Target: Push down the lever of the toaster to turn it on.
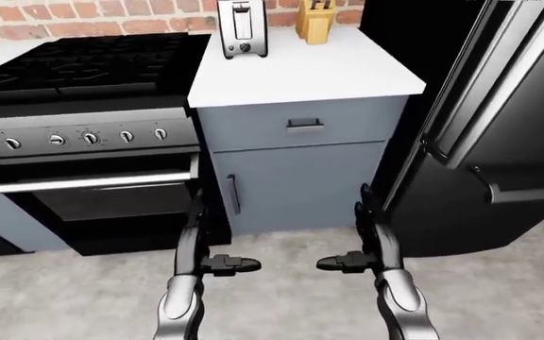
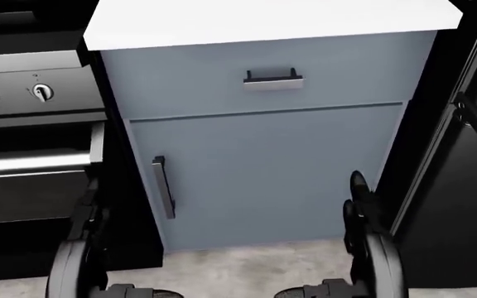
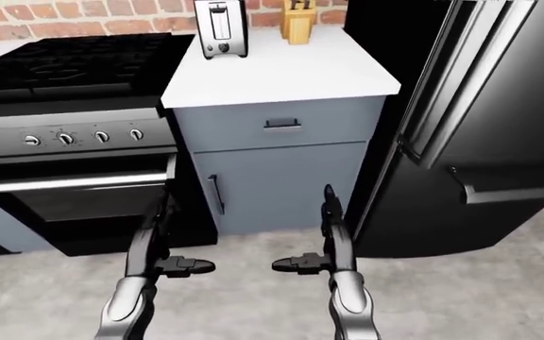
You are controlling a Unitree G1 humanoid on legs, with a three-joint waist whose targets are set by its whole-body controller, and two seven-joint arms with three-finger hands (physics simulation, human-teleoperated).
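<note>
A silver toaster stands upright at the far edge of the white counter, against the brick wall, its narrow end with the lever slot and a round knob facing me. It also shows in the right-eye view. My left hand and right hand hang low over the floor, well short of the counter and far below the toaster. Their fingers are open and point forward, holding nothing. The head view shows only the forearms and the hands' tops at its bottom edge.
A wooden knife block stands right of the toaster. A black stove with knobs and an oven handle is on the left. A black fridge is on the right. The grey cabinet under the counter faces me.
</note>
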